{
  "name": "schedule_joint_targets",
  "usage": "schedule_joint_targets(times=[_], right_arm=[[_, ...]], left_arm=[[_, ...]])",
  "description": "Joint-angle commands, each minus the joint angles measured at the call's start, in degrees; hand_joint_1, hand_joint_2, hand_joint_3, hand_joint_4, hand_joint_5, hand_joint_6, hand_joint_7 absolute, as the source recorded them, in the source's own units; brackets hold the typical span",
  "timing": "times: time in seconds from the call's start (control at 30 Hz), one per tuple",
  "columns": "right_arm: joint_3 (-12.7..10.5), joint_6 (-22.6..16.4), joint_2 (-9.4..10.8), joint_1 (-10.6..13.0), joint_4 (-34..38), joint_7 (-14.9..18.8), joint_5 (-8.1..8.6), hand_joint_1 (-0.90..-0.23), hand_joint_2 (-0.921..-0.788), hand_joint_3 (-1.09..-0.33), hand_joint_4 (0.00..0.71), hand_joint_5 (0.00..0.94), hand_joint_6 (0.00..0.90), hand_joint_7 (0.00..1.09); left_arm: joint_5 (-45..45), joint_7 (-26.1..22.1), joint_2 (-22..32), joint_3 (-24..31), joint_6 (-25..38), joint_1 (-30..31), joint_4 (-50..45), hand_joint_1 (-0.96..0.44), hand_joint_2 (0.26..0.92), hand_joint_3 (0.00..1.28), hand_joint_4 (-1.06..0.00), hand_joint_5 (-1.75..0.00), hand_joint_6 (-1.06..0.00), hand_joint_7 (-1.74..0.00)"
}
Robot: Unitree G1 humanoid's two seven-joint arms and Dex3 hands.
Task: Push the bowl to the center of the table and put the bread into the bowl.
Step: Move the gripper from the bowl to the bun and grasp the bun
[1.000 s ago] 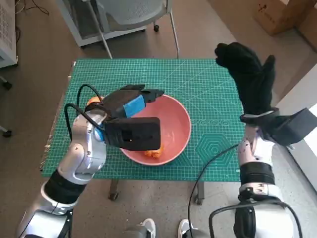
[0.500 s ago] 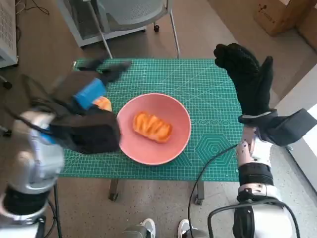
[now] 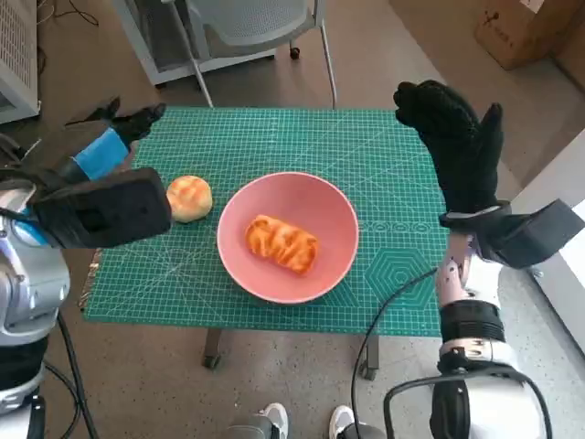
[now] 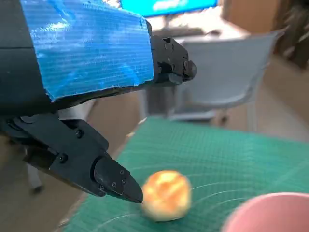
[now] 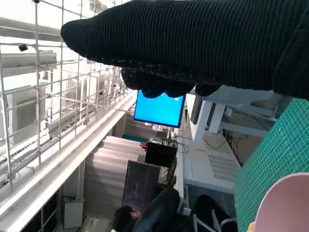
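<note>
Elongated golden-orange bread loaf lies inside the round pink bowl, mid-table on the green cutting mat. My left hand hovers empty, fingers apart — left wrist view adds a round bun just beside them. My right hand — raised, spread, holding nothing.

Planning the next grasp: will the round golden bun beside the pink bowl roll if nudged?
Probably: the round golden bun looks domed, lying free on the green cutting mat, so it may roll. Its crust looks soft, so it likely squashes under a firm grip.
</note>
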Motion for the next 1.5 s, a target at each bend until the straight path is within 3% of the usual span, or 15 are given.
schedule_joint_targets(times=[0.03,0.53,0.83,1.27,1.5], right_arm=[[0.1,1.0,0.1,0.3,0.9,0.6,0.18,-0.533,-0.921,-0.556,0.203,0.000,0.332,0.00],[-0.2,0.9,0.0,-0.1,1.4,1.4,0.46,-0.531,-0.921,-0.552,0.201,0.001,0.334,0.00],[-0.2,0.7,-0.5,-0.1,1.6,1.4,0.27,-0.534,-0.921,-0.553,0.203,0.001,0.333,0.00],[-0.3,0.4,-1.3,0.4,1.0,1.6,0.22,-0.531,-0.921,-0.552,0.209,0.003,0.334,0.00],[-0.6,0.3,-1.5,0.6,1.0,1.8,0.33,-0.532,-0.921,-0.552,0.213,0.004,0.332,0.00]], left_arm=[[1.2,0.9,0.2,-2.6,-1.8,-2.1,4.1,0.10,0.694,0.00,0.00,0.00,-0.15,0.00],[3.2,4.5,-3.5,-9.7,-6.3,-6.5,19.4,0.08,0.697,0.00,0.00,0.00,-0.19,-0.01],[4.7,8.6,-7.1,-14.4,-10.5,-12.2,35.1,0.06,0.695,0.00,0.00,0.00,-0.19,-0.01],[7.4,17.7,-13.1,-21.1,-18.6,-21.5,60.5,-0.08,0.706,0.01,0.00,0.00,-0.20,-0.01],[6.6,20.0,-15.3,-22.4,-20.6,-23.8,68.1,-0.07,0.715,0.01,0.00,0.00,-0.21,-0.01]])
